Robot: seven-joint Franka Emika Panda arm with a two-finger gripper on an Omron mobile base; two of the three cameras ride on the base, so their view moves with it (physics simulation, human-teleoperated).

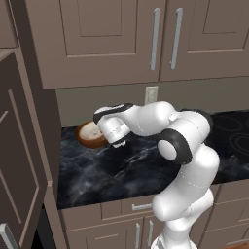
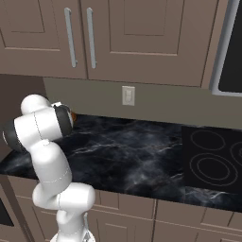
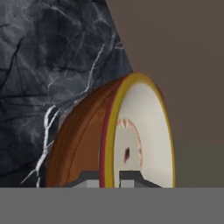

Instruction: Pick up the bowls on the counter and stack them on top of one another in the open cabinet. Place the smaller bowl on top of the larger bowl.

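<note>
Small bowl pinched by its rim at the counter's back left corner.

We see the small bowl (image 3: 140, 131), cream inside with a brown outside, its rim clamped between the two finger tips of the gripper (image 3: 108, 180); the jaws are clenched on that rim. In the left base view the bowl (image 1: 89, 134) sits at about 9 o'clock of the hand, over the black counter (image 1: 126, 170) near the back wall. Wall cabinets (image 1: 121, 34) hang at 12 o'clock, and an outlet (image 1: 151, 95) lies below them.
</note>
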